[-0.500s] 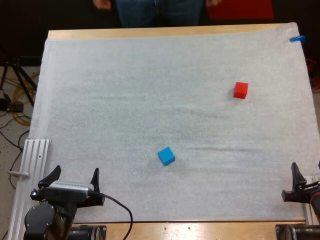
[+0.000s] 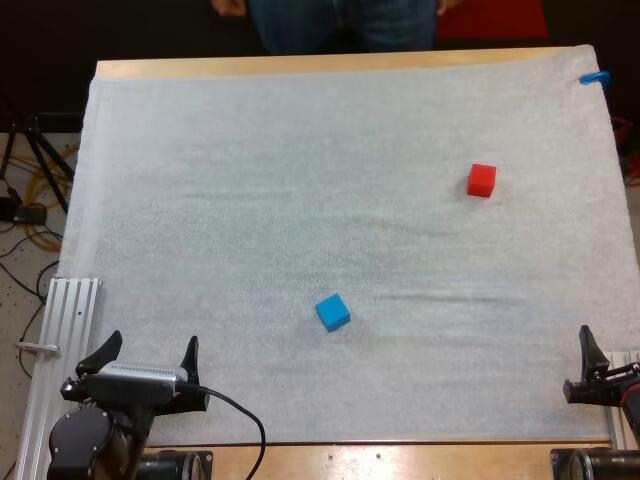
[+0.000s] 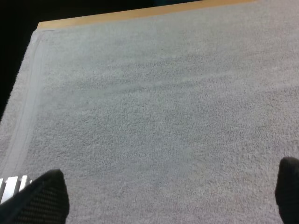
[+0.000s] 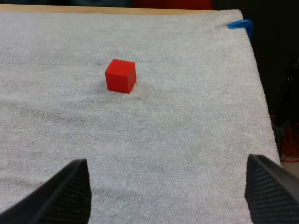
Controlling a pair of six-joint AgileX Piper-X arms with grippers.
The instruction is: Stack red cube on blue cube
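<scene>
The red cube [image 2: 481, 180] is sitting by itself toward the far right of the white mat [image 2: 250, 180], a small bright block with clean edges, nothing touching it. The blue cube [image 2: 333, 312] is resting well apart from it, nearer the arms and about mid-mat, turned slightly askew. The right gripper [image 4: 168, 191] is hovering at the mat's near right corner, fingers spread wide and gripping nothing, the red cube lying ahead of it. The left gripper [image 2: 150, 345] is waiting at the near left edge, likewise spread and empty, beside a metal rail [image 2: 65, 330]. The mat is covering most of the wooden table [image 2: 300, 64], and a person's legs [image 2: 340, 25] are standing beyond its far side
</scene>
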